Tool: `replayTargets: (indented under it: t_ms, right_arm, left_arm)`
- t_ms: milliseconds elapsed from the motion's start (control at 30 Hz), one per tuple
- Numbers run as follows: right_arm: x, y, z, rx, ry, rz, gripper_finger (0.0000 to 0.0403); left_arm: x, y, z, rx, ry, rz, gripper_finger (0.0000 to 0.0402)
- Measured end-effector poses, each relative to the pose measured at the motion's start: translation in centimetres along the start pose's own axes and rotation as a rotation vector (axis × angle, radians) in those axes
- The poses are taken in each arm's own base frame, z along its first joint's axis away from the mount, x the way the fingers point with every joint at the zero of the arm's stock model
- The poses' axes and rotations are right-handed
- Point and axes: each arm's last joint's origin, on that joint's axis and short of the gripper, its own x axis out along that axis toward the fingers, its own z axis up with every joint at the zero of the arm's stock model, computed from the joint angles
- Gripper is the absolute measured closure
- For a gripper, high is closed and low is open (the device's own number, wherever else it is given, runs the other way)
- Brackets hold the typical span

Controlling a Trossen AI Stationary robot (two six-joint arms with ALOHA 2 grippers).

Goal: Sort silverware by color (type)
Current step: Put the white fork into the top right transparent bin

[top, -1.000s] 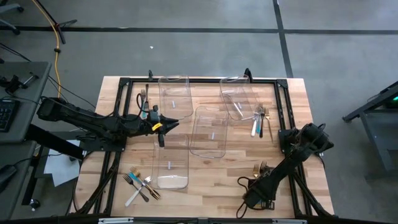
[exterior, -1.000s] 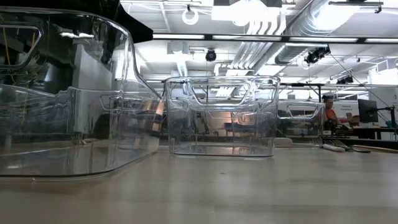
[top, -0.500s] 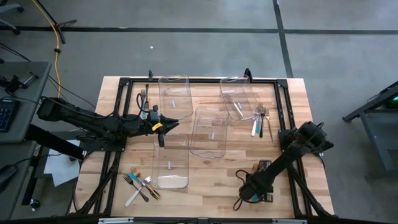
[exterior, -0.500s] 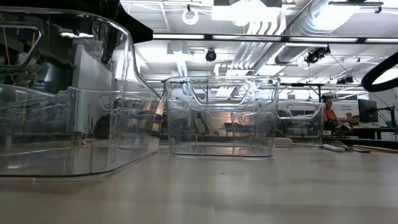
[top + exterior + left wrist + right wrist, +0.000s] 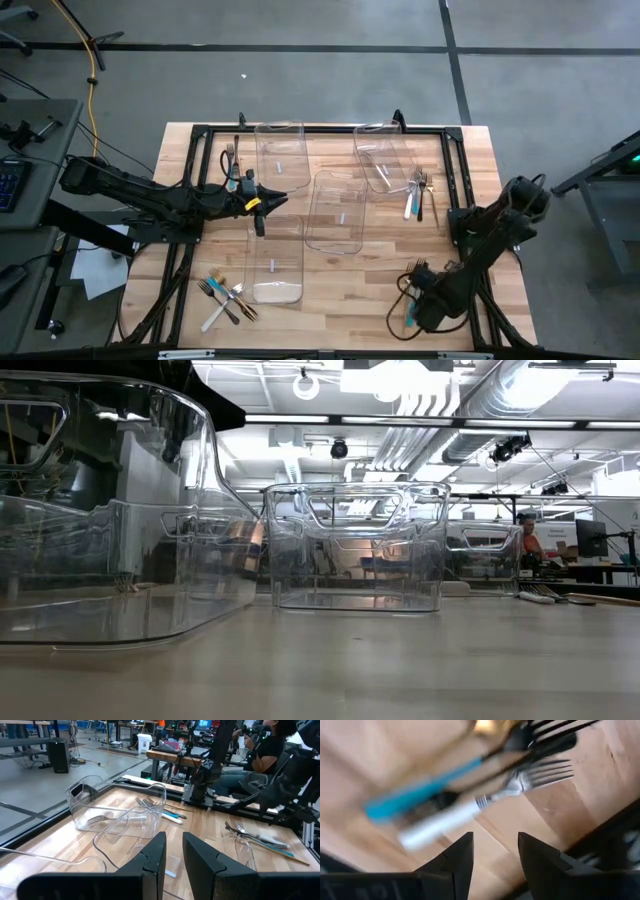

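Silverware lies in heaps on the wooden table: one near right (image 5: 415, 270), one far right (image 5: 420, 190), one near left (image 5: 225, 295). My right gripper (image 5: 495, 865) hangs open, pointing down over the near-right heap. Under it lie a teal-handled piece (image 5: 420, 790), a white-handled fork (image 5: 470, 810) and black forks (image 5: 550, 740); nothing is between its fingers. My left gripper (image 5: 172, 865) waits level above the table's left middle (image 5: 262, 208). It is open by a narrow gap and holds nothing.
Four clear bins stand mid-table: far left (image 5: 280, 150), far right (image 5: 385, 155), centre (image 5: 338, 210) and near left (image 5: 275, 260). A black frame (image 5: 300, 128) runs along the table's edges. A person (image 5: 265, 745) sits beyond the table's right side.
My right gripper has risen above the near-right heap, drifted a little toward the table's far side, and rolled about its own pointing line. The gap between its fingers looks the same. The silverware has stayed where it lay.
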Motion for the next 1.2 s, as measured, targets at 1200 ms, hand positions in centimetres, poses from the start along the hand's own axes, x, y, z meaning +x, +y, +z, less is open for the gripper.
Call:
replayTargets:
  t_ms: [1200]
  right_arm:
    - [6.3,-2.1,0.1,0.478,-0.010,0.093,0.0320]
  left_arm:
    - [0.0,0.0,0.0,0.009,0.001,0.000,0.0346]
